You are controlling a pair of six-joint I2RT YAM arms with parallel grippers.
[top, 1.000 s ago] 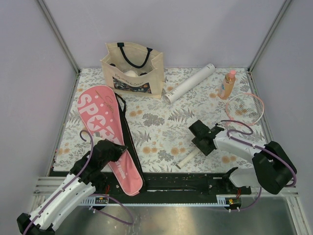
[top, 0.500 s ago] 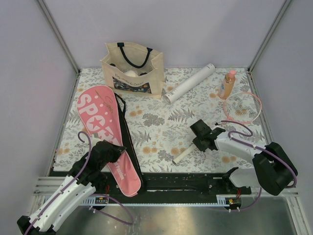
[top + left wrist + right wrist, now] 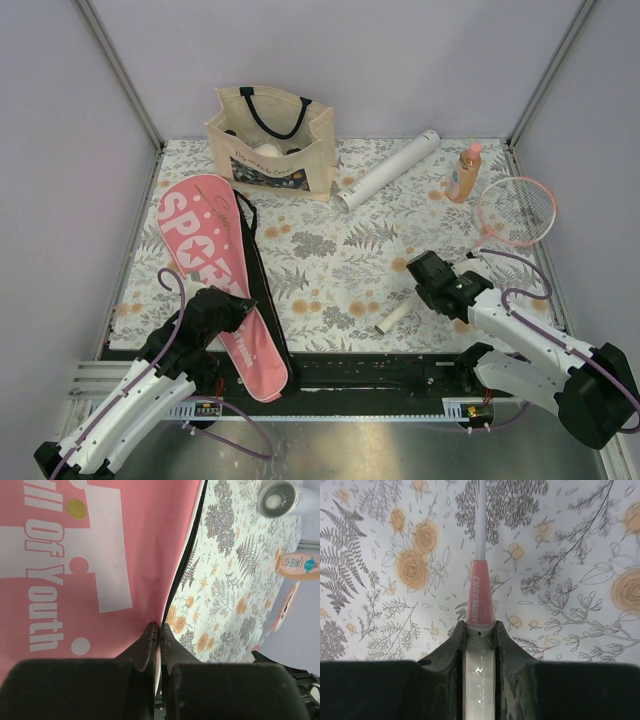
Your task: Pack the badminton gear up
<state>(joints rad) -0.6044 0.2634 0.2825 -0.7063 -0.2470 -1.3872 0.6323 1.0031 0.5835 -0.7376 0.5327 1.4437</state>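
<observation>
The pink SPORT case (image 3: 203,243) lies flat at the left. My left gripper (image 3: 236,316) is shut on its zipper edge near the narrow end, and the left wrist view shows the jaws (image 3: 159,629) pinching the pink fabric (image 3: 75,555). My right gripper (image 3: 441,285) is shut on the white handle (image 3: 479,680) of a pink-rimmed racket. Its head (image 3: 515,211) is at the right edge and its handle end (image 3: 390,320) points to the near side. The long white tube (image 3: 388,170) lies at the back. A second racket is out of view, and I cannot make out any shuttlecocks.
The beige tote (image 3: 272,140) with dark straps stands at the back left. The orange bottle (image 3: 465,172) with a pink cap stands at the back right, close to the racket head. The enclosure's metal posts and walls bound the floral mat.
My right gripper has moved right and up with the racket. The racket head has swung right, up to the right wall. The left arm and the case have not moved.
</observation>
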